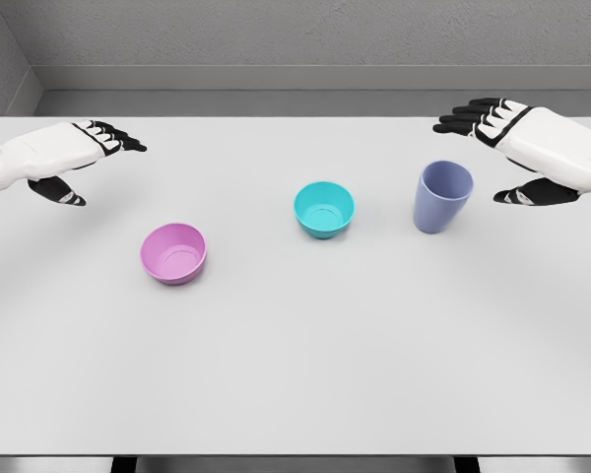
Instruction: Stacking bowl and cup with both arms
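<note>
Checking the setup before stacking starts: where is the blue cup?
In the head view the blue cup stands upright on the table's right side, just right of the teal bowl and left of the open right hand.

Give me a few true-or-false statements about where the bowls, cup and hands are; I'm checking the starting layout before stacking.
1. The round pink plastic bowl sits left of the round teal plastic bowl. True.
2. The tall lavender plastic cup lies on its side. False: it stands upright, opening up.
3. The left hand grasps the pink bowl. False: it is open and apart from it.
4. The right hand is open, holding nothing. True.
5. The teal bowl sits inside the cup. False: they stand apart on the white table.
</note>
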